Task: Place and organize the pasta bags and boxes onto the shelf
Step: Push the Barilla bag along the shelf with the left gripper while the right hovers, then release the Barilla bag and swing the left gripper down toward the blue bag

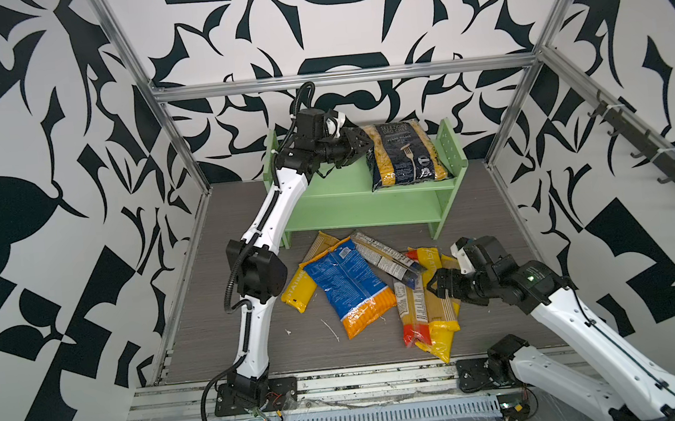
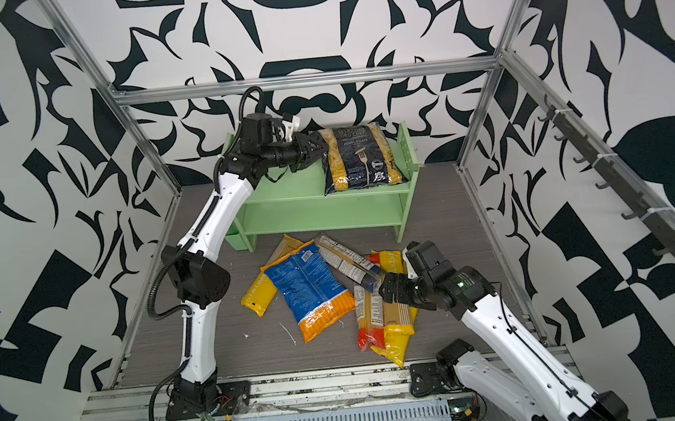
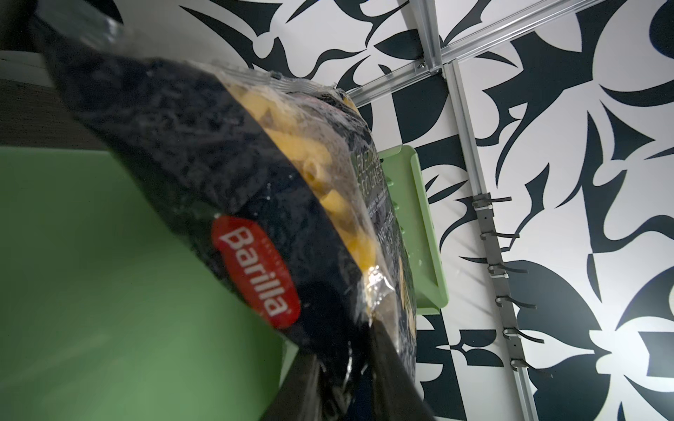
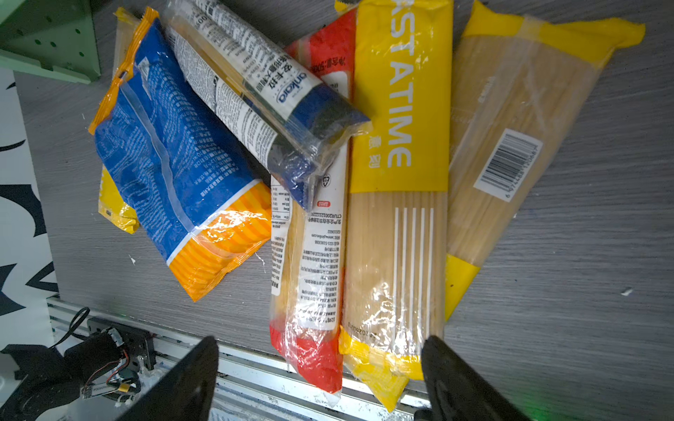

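right gripper (image 4: 321, 346) spread wide; left gripper (image 1: 363, 144) pinches black fork-print penne bag (image 1: 404, 155) atop shelf (image 1: 340, 186).

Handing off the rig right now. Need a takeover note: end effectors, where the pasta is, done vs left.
Left end effector: closed on a corner of the black penne bag, which rests on the right side of the top tier of the shelf.
Right end effector: open, empty, over the heap.
On the table, in front of the shelf: the blue-orange bag and five spaghetti packs, overlapping.
Done: penne bag is on the shelf.
Left: release it, then shelve and tidy the other six.
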`<state>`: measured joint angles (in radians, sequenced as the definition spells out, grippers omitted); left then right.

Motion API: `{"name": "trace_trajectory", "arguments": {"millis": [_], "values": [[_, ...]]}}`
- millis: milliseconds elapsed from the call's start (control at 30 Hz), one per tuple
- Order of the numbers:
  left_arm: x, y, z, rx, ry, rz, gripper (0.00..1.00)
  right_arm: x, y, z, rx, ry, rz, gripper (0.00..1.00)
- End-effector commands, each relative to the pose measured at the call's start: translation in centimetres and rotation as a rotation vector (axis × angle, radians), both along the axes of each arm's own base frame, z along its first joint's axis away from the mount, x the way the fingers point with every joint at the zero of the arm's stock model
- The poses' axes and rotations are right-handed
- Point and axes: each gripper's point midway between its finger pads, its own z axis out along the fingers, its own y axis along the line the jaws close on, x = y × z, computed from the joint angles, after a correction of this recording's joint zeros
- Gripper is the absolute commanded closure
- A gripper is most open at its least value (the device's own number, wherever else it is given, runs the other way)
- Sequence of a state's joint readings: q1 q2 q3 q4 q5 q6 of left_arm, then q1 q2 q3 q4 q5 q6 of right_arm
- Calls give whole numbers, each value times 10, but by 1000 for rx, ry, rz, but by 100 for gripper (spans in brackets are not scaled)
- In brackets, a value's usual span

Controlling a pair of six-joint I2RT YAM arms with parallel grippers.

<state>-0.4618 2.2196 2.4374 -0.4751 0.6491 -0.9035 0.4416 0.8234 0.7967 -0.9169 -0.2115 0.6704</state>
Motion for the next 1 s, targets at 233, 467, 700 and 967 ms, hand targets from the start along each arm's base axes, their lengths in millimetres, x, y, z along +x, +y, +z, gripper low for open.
{"name": "trace_trajectory", "arguments": {"millis": [233,467,700,967], "values": [[-18,-29,6,-51,3,-114,64,-1,-3,-4,-5,3,-16,11],[-21,8,3,95,-41,-11,16,2,-1,-5,1,0,-14,10],[-24,63,5,239,-70,106,6,13,7,-3,-5,-2,25,10],[-47,86,17,286,-110,152,3,23,15,-4,0,-1,48,9]]}}
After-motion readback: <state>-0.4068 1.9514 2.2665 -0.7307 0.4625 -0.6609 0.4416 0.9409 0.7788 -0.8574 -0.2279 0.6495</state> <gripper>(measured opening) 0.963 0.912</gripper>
